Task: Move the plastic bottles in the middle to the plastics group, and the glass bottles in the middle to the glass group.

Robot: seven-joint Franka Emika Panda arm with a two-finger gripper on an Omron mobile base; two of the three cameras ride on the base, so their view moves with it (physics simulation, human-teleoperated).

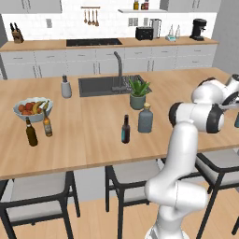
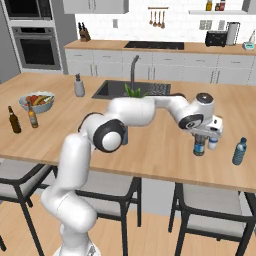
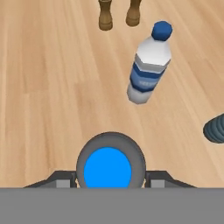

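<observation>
My gripper [image 2: 200,140] is shut on the plastic bottle [image 2: 199,148], holding it upright low over the right part of the island counter [image 2: 150,150]. In the hand view the bottle's round blue cap [image 3: 107,169] sits between the dark fingertips [image 3: 65,181]. Of the plastics group, a clear water bottle with a blue label [image 3: 148,70] stands just ahead, and a blue bottle [image 2: 240,151] stands to the right. The dark beer bottle [image 1: 125,130] and the grey-blue flask [image 1: 145,119] stand mid-counter. The glass group, a dark bottle [image 1: 31,133] and an amber bottle [image 1: 47,125], is at the far left.
Two wooden shakers [image 3: 105,17] stand beyond the clear bottle. A dark rounded thing [image 3: 215,129] pokes in at the hand view's right edge. A potted plant [image 1: 138,94], sink [image 1: 100,85], soap dispenser [image 1: 66,87] and fruit bowl [image 1: 32,108] sit on the counter. Stools stand along the near edge.
</observation>
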